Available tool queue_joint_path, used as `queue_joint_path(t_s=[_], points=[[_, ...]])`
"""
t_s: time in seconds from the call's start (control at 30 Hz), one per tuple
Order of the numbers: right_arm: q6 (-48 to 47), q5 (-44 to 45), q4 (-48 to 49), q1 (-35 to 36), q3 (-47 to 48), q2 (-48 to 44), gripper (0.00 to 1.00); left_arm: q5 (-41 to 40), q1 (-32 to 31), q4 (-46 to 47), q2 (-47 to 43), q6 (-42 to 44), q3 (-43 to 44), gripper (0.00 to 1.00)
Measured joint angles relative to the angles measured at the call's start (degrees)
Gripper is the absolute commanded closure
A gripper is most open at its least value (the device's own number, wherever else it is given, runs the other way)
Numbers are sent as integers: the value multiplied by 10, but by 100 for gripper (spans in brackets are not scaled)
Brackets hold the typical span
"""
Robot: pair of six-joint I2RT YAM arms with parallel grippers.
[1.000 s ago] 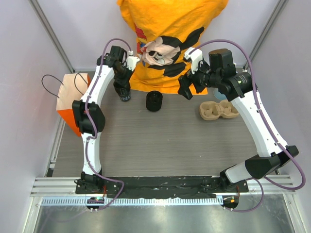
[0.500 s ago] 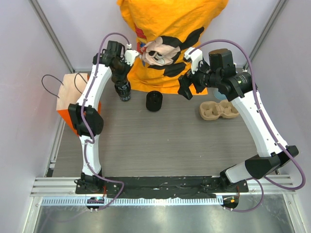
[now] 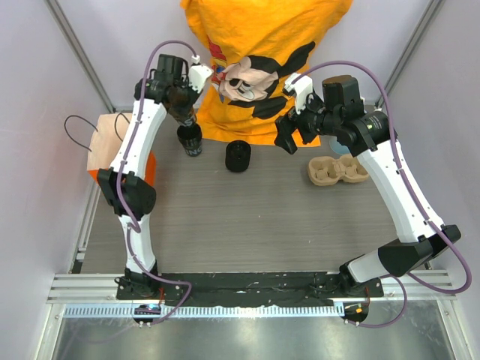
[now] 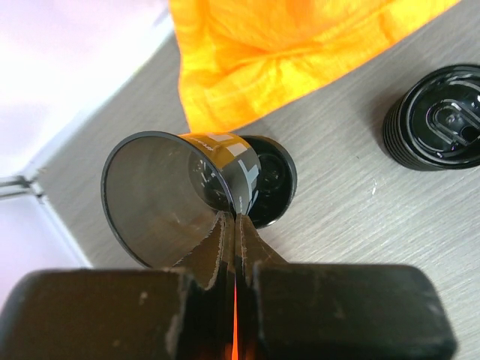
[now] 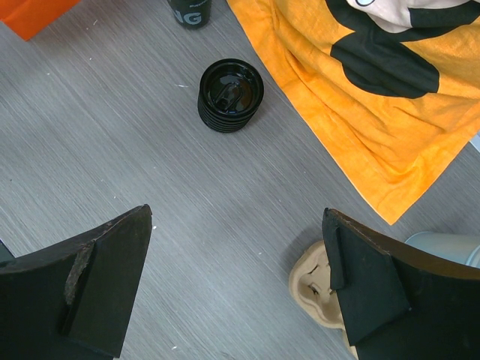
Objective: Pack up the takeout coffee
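An orange cloth [image 3: 262, 45] with a cartoon mouse print [image 3: 244, 79] lay over the far edge of the grey table [image 3: 262, 217]. Just before its near hem stood a short ribbed stack of black lids [image 3: 238, 156]. Left of the stack, a black printed cup [image 3: 193, 144] stood upright by the hem. Above it hung a tilted cup [image 4: 157, 199], black, open-mouthed, with orange and white print on its side. A pulp cup carrier [image 3: 337, 170] lay to the right, with a pale grey vessel [image 5: 450, 247] just beyond it, only partly seen. At the table's left edge stood an orange paper bag [image 3: 101, 154], paler in its upper part
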Motion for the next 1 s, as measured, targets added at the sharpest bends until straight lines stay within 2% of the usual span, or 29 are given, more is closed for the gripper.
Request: queue_joint_path(t_s=[0.43,0.7,1.0], points=[[9,13,0,-5,13,0,0,8,-35,2,-69,37,-8,100],[23,47,2,-56,53,0,0,20,-151,-17,-165,65,-88,100],[31,86,9,-171,43,-16,1,26,-251,-13,-188,67,-160,100]])
